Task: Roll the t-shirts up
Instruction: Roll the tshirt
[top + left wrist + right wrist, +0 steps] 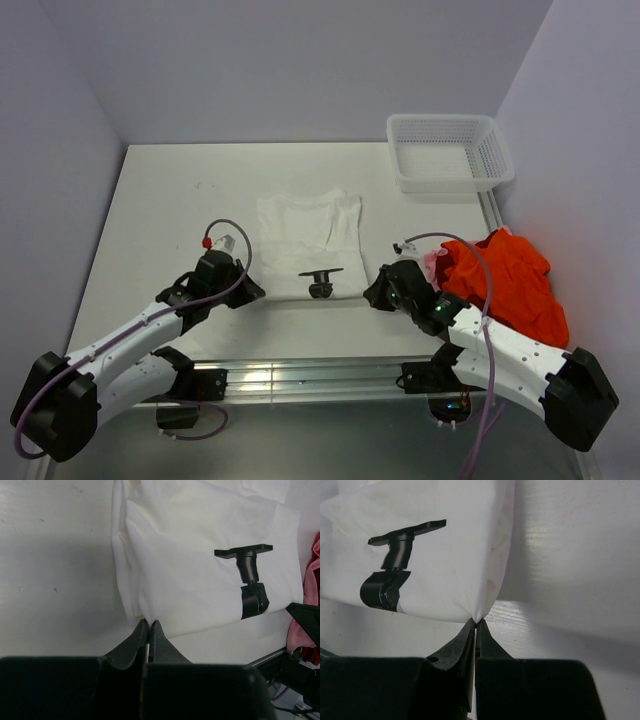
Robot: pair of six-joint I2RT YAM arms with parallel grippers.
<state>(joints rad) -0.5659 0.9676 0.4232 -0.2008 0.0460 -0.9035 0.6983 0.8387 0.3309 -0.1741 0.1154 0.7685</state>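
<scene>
A white t-shirt (310, 232) with a black chest print (321, 283) lies folded into a narrow panel in the middle of the table. My left gripper (255, 292) is shut on its near left corner; in the left wrist view the cloth (200, 570) is pinched at the tips (149, 622). My right gripper (372, 293) is shut on the near right corner, where the cloth (445, 555) gathers to a point between the tips (477, 621). Orange-red t-shirts (512, 280) lie heaped at the right, beside the right arm.
A white mesh basket (447, 150) stands at the back right corner of the table (180, 200). An aluminium rail (300, 380) runs along the near edge between the arm bases. Grey walls close in the left, back and right.
</scene>
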